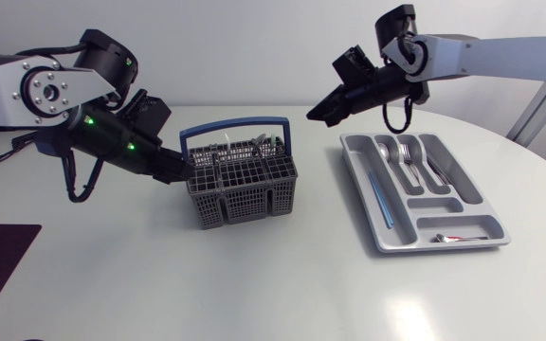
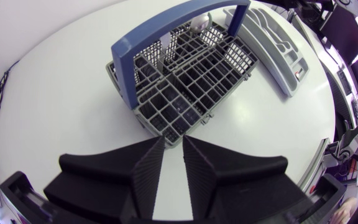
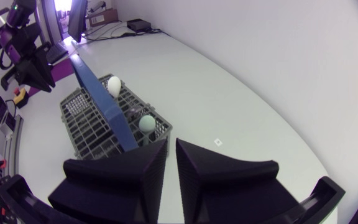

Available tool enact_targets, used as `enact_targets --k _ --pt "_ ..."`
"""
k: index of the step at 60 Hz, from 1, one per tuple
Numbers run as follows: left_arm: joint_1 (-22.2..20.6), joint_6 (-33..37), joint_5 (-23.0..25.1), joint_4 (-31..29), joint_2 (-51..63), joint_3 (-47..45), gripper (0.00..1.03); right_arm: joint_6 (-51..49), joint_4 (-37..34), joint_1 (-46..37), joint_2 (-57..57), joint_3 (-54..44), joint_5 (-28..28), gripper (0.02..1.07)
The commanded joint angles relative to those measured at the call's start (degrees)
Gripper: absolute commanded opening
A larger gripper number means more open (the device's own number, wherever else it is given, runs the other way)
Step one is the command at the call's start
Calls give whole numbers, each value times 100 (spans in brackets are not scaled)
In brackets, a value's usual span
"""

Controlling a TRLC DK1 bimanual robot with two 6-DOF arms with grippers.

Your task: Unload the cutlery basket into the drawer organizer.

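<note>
Basket: grey cutlery basket (image 1: 245,185) with a blue handle (image 1: 235,126) arched over it, standing upright near the middle of the white table (image 1: 254,294).
Basket contents: a few pieces of cutlery (image 1: 254,147) stand in the far compartments; the right wrist view shows two pale rounded ends (image 3: 114,84) sticking up on the same side of the handle. The near compartments look bare in the left wrist view.
Organizer: grey drawer organizer (image 1: 484,206) lying flat on the table to the right of the basket, well apart from it.
Organizer contents: metal spoons and forks (image 1: 403,156) lie in the long middle compartments, a thin blue-handled piece (image 1: 380,196) in the long compartment nearest the basket, and a small piece (image 1: 458,237) in the crosswise compartment at the near end.
Left gripper (image 1: 180,172): raised above the table, by the top of the basket's left side wall. Its fingers (image 2: 148,165) stand a little apart with bare table showing between them, and they hold nothing.
Right gripper (image 1: 316,114): raised above the table, between basket and organizer, pointing down toward the basket. In its own wrist view the fingers (image 3: 145,171) are drawn together with only a sliver between, with nothing in them.
</note>
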Motion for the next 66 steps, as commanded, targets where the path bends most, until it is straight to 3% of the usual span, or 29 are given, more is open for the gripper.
enact_targets --k 1,11,23,56,66 --pt "124 84 15 44 173 -201 14 365 -305 146 477 551 -192 17" --pt "291 137 15 247 296 -236 14 664 -543 295 898 1193 -455 17" --pt "344 137 15 686 428 -210 15 646 -648 374 898 1175 -543 17" --pt "695 207 -126 1301 1263 432 15 -207 -797 418 -578 -899 -886 16" --pt "748 234 -135 1328 1597 774 15 -233 -543 515 -842 -1321 -780 16"
